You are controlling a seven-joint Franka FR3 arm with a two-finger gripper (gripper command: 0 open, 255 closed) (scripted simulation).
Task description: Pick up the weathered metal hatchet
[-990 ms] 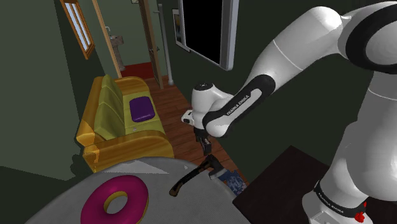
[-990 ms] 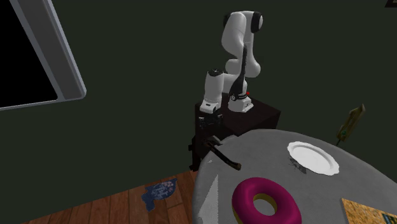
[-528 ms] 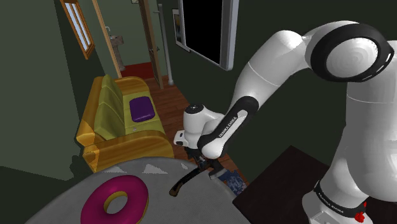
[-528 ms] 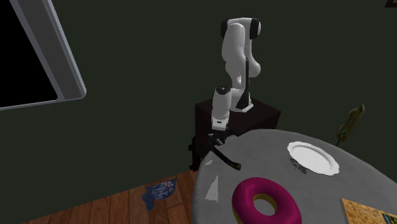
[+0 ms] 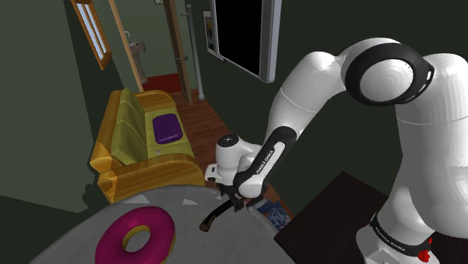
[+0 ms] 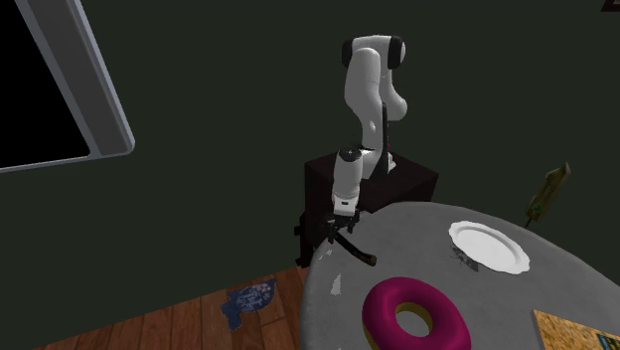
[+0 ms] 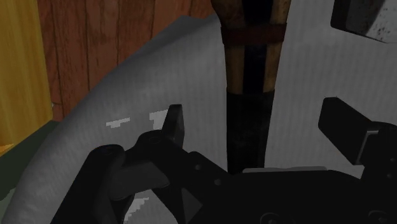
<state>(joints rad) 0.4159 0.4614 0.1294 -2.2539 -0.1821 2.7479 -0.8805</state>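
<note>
Grey round tabletop [image 5: 75,244], white arm [image 5: 315,82] bending down over its edge, pink ring [image 5: 150,221] lying toward the shoulder view's left, hatchet [image 5: 212,218] flat near the tabletop's edge at that view's right, black pincer [image 7: 257,121] spread astride its handle, not touching it.

One hatchet [image 5: 212,217], one pink ring [image 5: 140,234], one plate [image 6: 485,246].

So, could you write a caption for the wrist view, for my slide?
Open gripper astride the handle of the hatchet on the grey table, fingers not touching it.
</note>
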